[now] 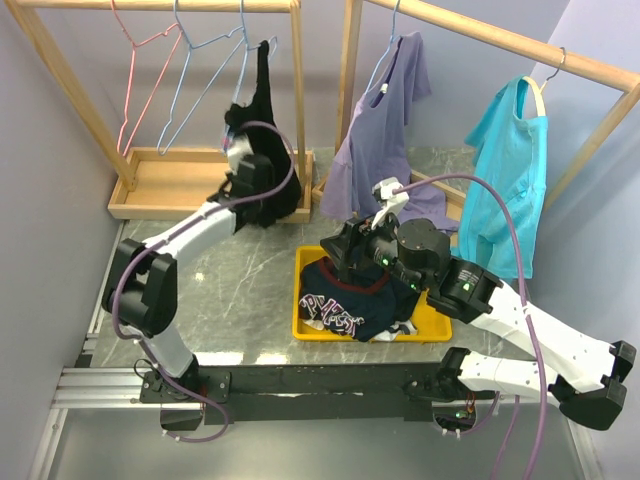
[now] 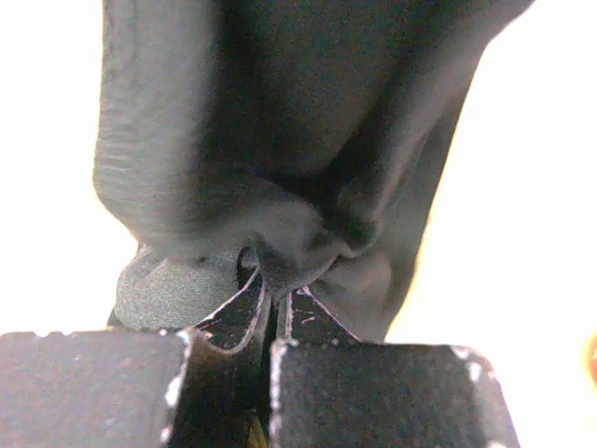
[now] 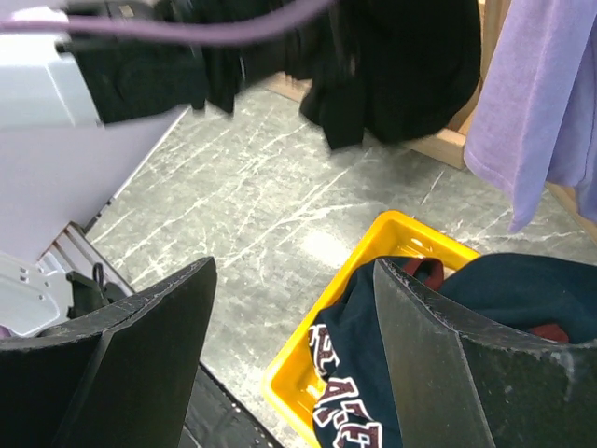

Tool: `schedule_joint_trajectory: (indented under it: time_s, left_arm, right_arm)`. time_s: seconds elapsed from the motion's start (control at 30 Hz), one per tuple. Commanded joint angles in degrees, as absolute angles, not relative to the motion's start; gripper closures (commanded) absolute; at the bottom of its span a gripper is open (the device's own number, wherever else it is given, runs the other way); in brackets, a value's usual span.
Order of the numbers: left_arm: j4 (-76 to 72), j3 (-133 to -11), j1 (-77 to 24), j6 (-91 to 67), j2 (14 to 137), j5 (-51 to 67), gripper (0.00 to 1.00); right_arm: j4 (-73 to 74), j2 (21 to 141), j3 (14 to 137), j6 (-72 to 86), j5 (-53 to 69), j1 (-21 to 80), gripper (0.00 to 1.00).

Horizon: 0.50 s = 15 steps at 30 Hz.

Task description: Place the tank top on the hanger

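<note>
The black tank top (image 1: pixel 262 95) hangs on the left rack, its upper end draped over the right end of a pale blue-grey wire hanger (image 1: pixel 222 42). My left gripper (image 1: pixel 238 128) is shut on a fold of the tank top (image 2: pixel 280 121); in the left wrist view the fabric bunches between the fingertips of the gripper (image 2: pixel 275 299). My right gripper (image 1: pixel 338 252) is open and empty, hovering over the left edge of the yellow bin; its jaws stand wide apart in the right wrist view (image 3: pixel 294 266). The tank top's hem shows there too (image 3: pixel 401 65).
A yellow bin (image 1: pixel 300 322) (image 3: pixel 392 229) holds a dark printed garment (image 1: pixel 340 310) (image 3: pixel 354 373). A pink hanger (image 1: pixel 140 70) and another blue-grey hanger (image 1: pixel 180 95) hang over the wooden rack base (image 1: pixel 160 185). A lilac shirt (image 1: pixel 385 130) and a teal shirt (image 1: pixel 510 180) hang on the right rack.
</note>
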State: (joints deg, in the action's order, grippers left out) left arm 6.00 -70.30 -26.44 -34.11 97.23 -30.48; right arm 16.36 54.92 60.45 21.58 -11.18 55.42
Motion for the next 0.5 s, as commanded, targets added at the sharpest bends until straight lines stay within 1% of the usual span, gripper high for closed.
schedule_joint_trajectory:
  time_s: [0.0,0.17,0.23,0.33,0.37,0.4,0.43,0.47]
  left_arm:
    - [-2.3,-77.1,-24.6,-28.1,97.6,-32.4,0.99]
    - [-6.9,-83.0,-23.4,-26.2,103.3,-31.2,0.99]
    - [-4.5,-85.3,-23.4,-26.1,106.5,-30.3,0.99]
    - [-5.0,-84.6,-23.3,-26.5,107.9,-29.4,0.97]
    - [-5.6,-82.8,-23.3,-26.5,108.0,-28.6,0.91]
    - [-6.3,-82.0,-23.2,-26.4,108.1,-28.0,0.8]
    - [-6.8,-81.3,-23.2,-26.4,108.4,-27.6,0.78]
    - [-6.9,-80.0,-23.2,-26.4,108.4,-26.4,0.72]
  right_arm:
    - [14.9,55.5,64.2,21.3,-12.4,56.0,0.24]
    - [16.3,56.9,66.2,20.5,-12.7,55.9,0.24]
    - [16.7,57.2,66.3,20.7,-12.4,56.0,0.24]
    - [16.5,57.0,65.4,20.9,-12.3,56.0,0.24]
    - [16.4,57.1,65.0,21.2,-12.1,56.0,0.24]
    - [16.4,57.1,64.7,21.4,-12.0,56.1,0.24]
    - [16.3,57.2,64.4,21.5,-11.6,56.0,0.24]
    - [16.3,57.4,64.1,21.7,-11.5,56.1,0.24]
